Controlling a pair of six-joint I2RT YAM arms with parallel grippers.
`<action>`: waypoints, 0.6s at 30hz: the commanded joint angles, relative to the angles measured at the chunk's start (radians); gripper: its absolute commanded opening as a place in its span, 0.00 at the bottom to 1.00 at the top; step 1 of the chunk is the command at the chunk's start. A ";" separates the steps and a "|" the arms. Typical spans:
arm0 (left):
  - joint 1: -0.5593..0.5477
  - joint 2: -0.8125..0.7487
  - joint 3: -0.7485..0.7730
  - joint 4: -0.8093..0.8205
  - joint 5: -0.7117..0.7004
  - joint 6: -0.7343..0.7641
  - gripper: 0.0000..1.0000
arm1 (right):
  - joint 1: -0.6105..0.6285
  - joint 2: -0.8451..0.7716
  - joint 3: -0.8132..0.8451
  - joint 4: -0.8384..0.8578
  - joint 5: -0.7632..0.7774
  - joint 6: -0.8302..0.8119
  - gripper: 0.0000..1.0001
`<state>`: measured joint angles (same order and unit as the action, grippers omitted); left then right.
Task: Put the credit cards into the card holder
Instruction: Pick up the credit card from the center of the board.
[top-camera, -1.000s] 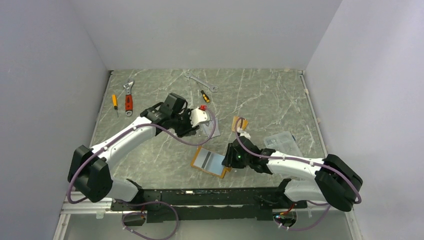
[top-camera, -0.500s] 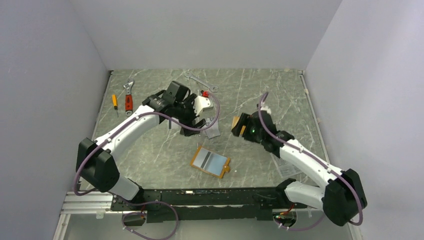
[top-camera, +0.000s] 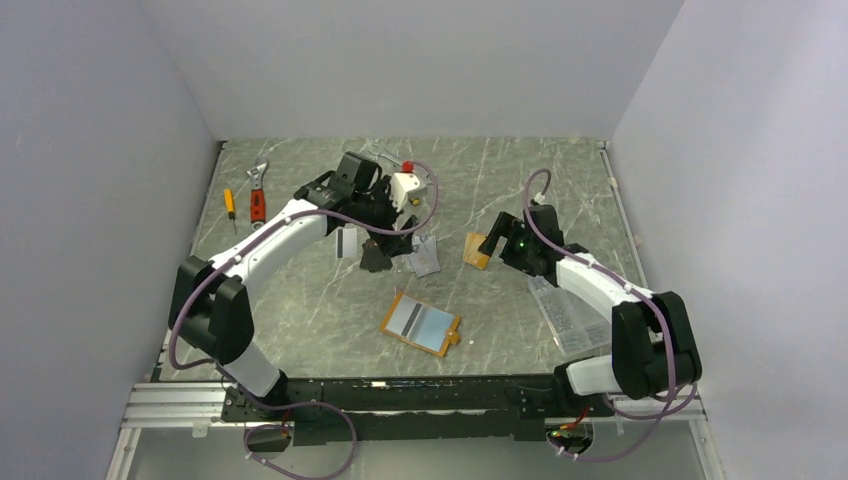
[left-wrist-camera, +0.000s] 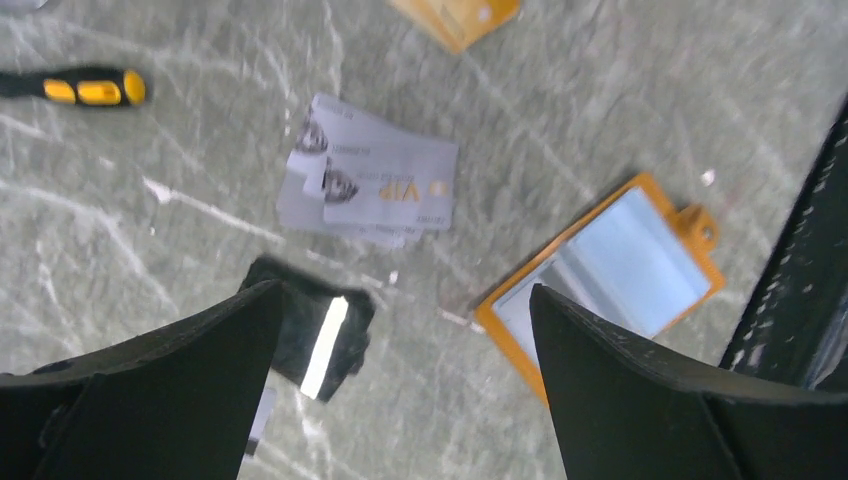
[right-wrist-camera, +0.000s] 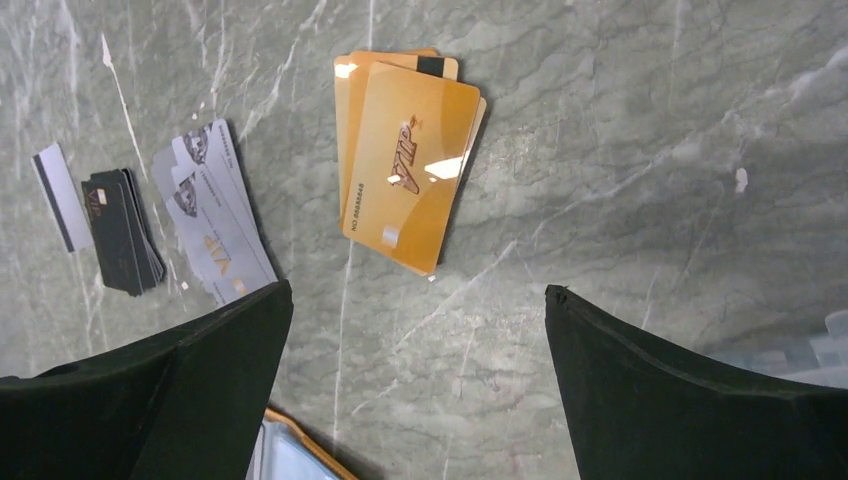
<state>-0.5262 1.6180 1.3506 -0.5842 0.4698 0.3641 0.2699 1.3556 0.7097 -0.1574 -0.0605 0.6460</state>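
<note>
Table (top-camera: 300, 300), green marble, fills the middle of the top view. Both arms reach over it from the bottom edge. Left gripper (left-wrist-camera: 402, 290) hangs over the upper centre, fingers spread wide, nothing between them. Right gripper (right-wrist-camera: 417, 288) is right of centre, also spread wide and holding nothing.

Card holder (top-camera: 421, 323) lies open and flat at lower centre, well apart from both grippers. It has an orange rim, a pale clear pocket with a dark stripe inside, and a small tab at its lower right corner.

Clear plastic box (top-camera: 575, 315) sits at the right, partly under the right arm.

Credit cards, all loose on the table above the holder:
- gold stack (right-wrist-camera: 410, 160), fanned, "VIP" printed on the top card, below the right gripper
- silver stack (left-wrist-camera: 375, 185), fanned
- black stack (right-wrist-camera: 122, 228), just left of the silver one
- single grey striped card (right-wrist-camera: 60, 195), beside the black stack

Red-handled wrench (top-camera: 258, 200) and yellow screwdriver (top-camera: 229, 205) lie at upper left.
</note>
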 joint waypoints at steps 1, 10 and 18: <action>0.025 0.016 0.068 0.141 0.182 -0.120 0.99 | -0.038 0.036 -0.023 0.152 -0.103 0.028 1.00; 0.013 0.483 0.453 0.050 0.315 -0.402 0.99 | -0.039 0.188 0.032 0.209 -0.056 0.057 0.80; -0.043 0.598 0.487 0.273 0.244 -0.615 0.99 | -0.040 0.280 0.057 0.260 -0.041 0.099 0.72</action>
<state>-0.5282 2.2143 1.7893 -0.4660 0.7265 -0.1040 0.2333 1.5940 0.7326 0.0631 -0.1146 0.7185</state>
